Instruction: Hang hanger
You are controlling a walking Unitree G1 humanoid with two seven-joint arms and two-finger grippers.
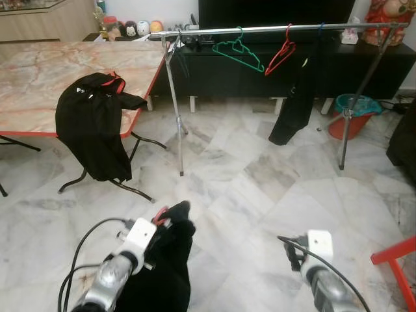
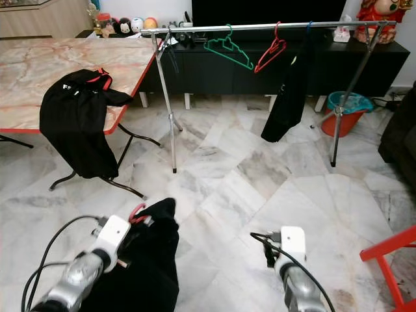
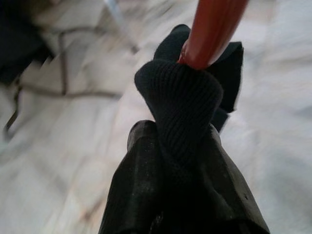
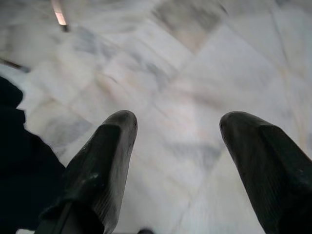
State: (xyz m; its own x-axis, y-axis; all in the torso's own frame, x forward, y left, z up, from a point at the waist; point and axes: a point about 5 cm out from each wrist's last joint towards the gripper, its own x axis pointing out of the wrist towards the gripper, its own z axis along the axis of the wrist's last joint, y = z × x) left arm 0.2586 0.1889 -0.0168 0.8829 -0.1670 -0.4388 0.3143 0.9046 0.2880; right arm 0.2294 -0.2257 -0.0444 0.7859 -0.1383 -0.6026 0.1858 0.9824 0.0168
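Holding: left gripper (image 3: 195, 146), at 7 o'clock in the head views, has its black fingers pressed onto a red plastic hanger (image 3: 212, 29) wrapped in a black knitted garment (image 1: 166, 273); the garment's ribbed collar bunches around the hanger's neck.
Hanger position: at about table-top height, well apart from the rail, with the garment drooping below the gripper.
Right gripper (image 4: 178, 146): at 5 o'clock, fingers spread wide with nothing between them, over pale marbled floor tiles (image 1: 260, 175).
Rail: long silver metal clothes rail (image 1: 273, 28) on thin tripod legs at 12 o'clock.
On the rail: a green plastic hanger (image 1: 238, 51), a second red wire-like hanger (image 1: 281, 53), both bare, and a black garment (image 1: 296, 97) hanging on a blue hook.
Table: marble-patterned folding table with red edge (image 1: 39, 78) at 10 o'clock, a black shirt with red collar trim (image 1: 94, 120) draped over its corner.
Container: orange-red bucket (image 1: 351, 120) at 2 o'clock beside the rail's leg, holding a teal lining or cloth; contents otherwise unclear.
Corner: a red frame (image 1: 396, 266) at 4 o'clock.
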